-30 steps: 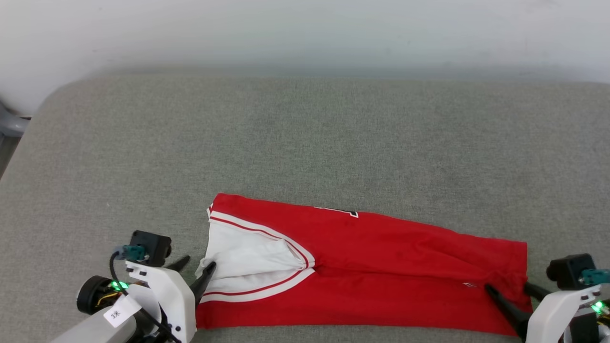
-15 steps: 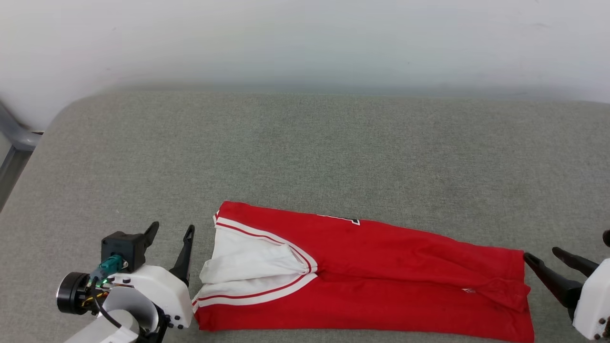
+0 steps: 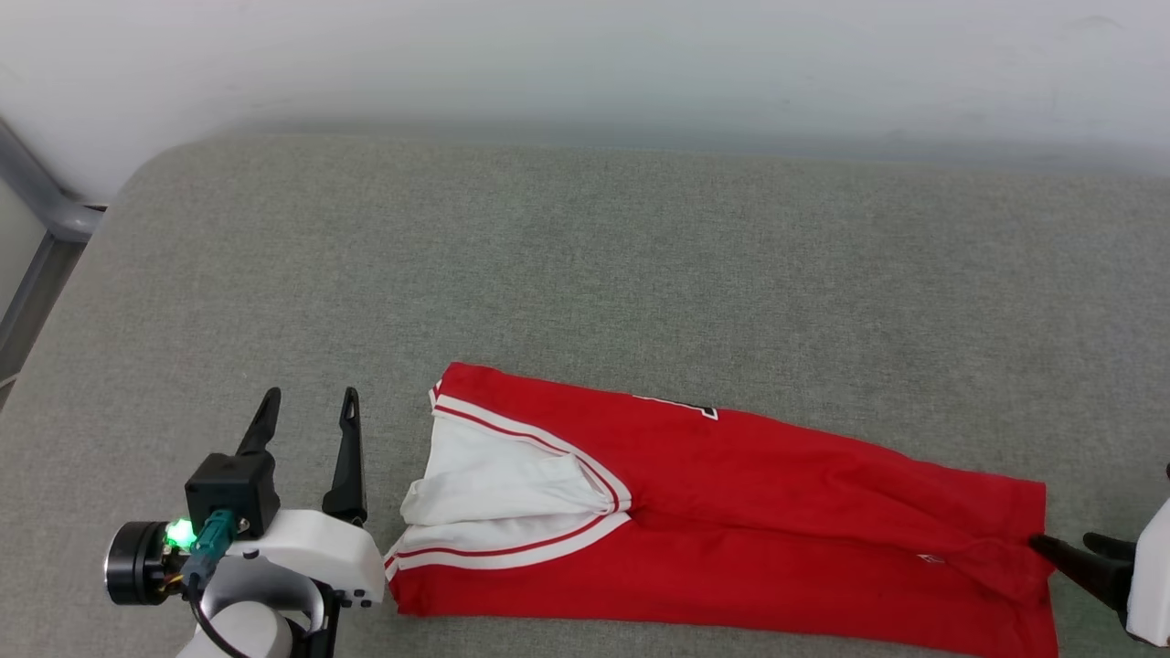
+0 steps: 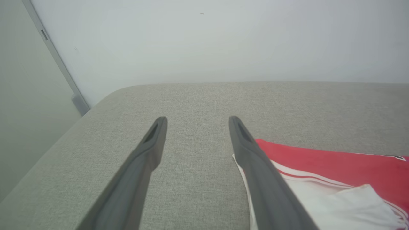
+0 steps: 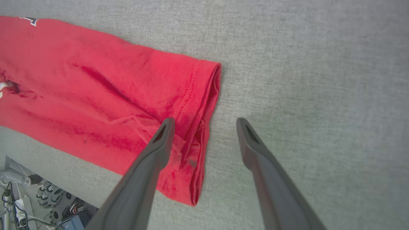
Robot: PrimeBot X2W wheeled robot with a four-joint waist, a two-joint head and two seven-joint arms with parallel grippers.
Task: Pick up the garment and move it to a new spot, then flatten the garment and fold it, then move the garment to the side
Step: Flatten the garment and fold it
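2 open, holding nothing: left gripper (image 3: 311,395), right gripper (image 3: 1065,541) | garment (image 3: 777,493) flat on cushion (image 3: 640,256) | right wrist view adds equipment (image 5: 48,193) below edge

You have bright, even, diffuse light in all three views, with no hard shadows and no glare. In the head view the grey bench (image 3: 585,274) is crisp close to you, yet its far edge melts into a hazy band against the pale, washed-out wall (image 3: 585,55). The garment (image 3: 777,512) reads a saturated red, its creases only slightly darker. A green lamp (image 3: 178,533) glows on the left arm's wrist. In both wrist views the bench weave stays sharp, while the fingers of the left end effector (image 4: 197,119) and the right end effector (image 5: 205,120) go soft toward the bottom edge.
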